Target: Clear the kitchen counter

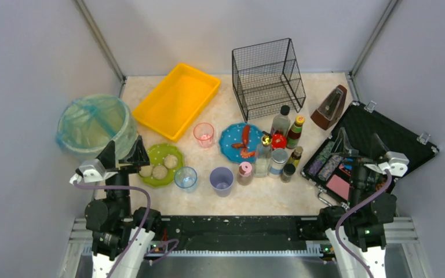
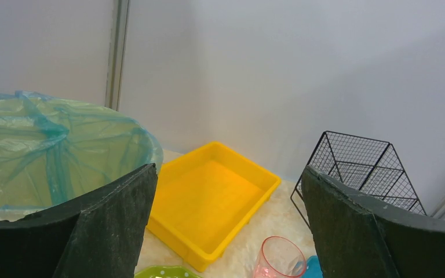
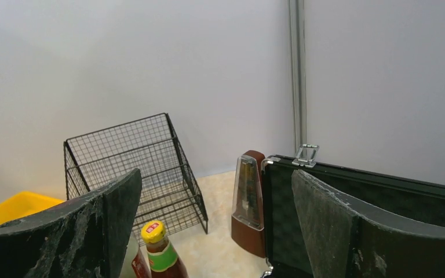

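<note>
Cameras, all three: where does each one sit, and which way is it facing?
Top external: above and behind the arms, looking down on the kitchen counter; both arms, left gripper and right gripper show.
Left wrist: on the left arm, facing the back wall over lined bin and yellow tray; its open fingers frame the view.
Right wrist: on the right arm, facing the back right corner, metronome and black case; open fingers show.
Shared: both wrist views catch the wire basket.

Both arms stand folded above their bases at the near edge. The left pincer and the right pincer each gape wide with nothing between the fingers, both aimed toward the far side.
</note>
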`<move>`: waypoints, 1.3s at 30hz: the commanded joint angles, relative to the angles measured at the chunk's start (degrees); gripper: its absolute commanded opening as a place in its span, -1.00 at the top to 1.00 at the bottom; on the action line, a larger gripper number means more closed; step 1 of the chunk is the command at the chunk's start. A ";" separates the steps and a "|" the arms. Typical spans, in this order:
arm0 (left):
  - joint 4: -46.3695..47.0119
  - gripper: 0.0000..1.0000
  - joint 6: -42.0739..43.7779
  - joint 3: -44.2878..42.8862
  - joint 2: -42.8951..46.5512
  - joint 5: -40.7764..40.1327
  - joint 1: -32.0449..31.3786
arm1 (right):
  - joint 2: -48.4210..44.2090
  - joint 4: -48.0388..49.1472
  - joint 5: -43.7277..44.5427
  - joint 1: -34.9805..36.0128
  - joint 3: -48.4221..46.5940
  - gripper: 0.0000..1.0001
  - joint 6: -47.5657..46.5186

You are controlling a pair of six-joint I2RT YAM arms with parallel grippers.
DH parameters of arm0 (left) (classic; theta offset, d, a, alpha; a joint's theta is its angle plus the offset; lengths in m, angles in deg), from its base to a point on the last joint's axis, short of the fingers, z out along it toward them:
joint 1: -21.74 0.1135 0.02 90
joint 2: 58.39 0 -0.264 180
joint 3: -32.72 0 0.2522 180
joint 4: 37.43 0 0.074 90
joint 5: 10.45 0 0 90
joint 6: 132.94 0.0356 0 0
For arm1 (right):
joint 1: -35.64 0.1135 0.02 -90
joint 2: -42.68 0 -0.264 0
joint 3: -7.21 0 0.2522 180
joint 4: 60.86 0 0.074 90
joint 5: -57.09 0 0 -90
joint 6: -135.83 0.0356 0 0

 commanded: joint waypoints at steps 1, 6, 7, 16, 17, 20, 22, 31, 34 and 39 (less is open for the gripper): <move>2.18 -0.98 -0.68 -0.14 3.18 0.64 0.35 | -0.61 0.57 0.54 -0.34 -1.64 -0.98 0.05; 1.25 -0.98 -1.84 -0.33 4.18 -0.95 0.27 | -0.64 1.25 0.54 -0.29 -1.01 -0.98 1.28; 1.10 -0.98 -2.27 -0.37 4.38 -0.57 0.27 | -0.63 1.43 0.14 -0.28 -0.88 -0.98 1.85; -4.35 -0.98 -5.17 -2.34 3.59 3.69 0.27 | 14.73 -9.83 -9.93 -0.31 -12.57 -0.98 4.62; -5.28 -0.98 -5.30 -2.61 3.27 3.73 0.27 | 16.91 -11.75 -11.98 -0.29 -14.19 -0.98 4.81; -7.83 -0.98 -6.46 -3.01 2.18 3.43 0.27 | 23.52 -17.95 -17.93 -0.29 -19.02 -0.98 7.05; -8.98 -0.98 -6.99 -2.97 1.44 4.52 0.27 | 25.68 -20.04 -22.89 -0.36 -20.18 -0.98 8.28; -10.90 -0.98 -6.14 -2.19 -4.11 11.22 0.32 | 33.27 -22.68 -40.58 -0.33 -19.91 -0.98 8.91; -10.93 -0.98 -5.89 -2.09 -4.49 11.40 0.27 | 34.87 -23.34 -42.63 -0.09 -19.24 -0.98 8.41; -10.80 -0.98 -5.80 -2.01 -4.85 11.51 0.27 | 36.13 -25.66 -43.66 2.90 -18.42 -0.98 6.41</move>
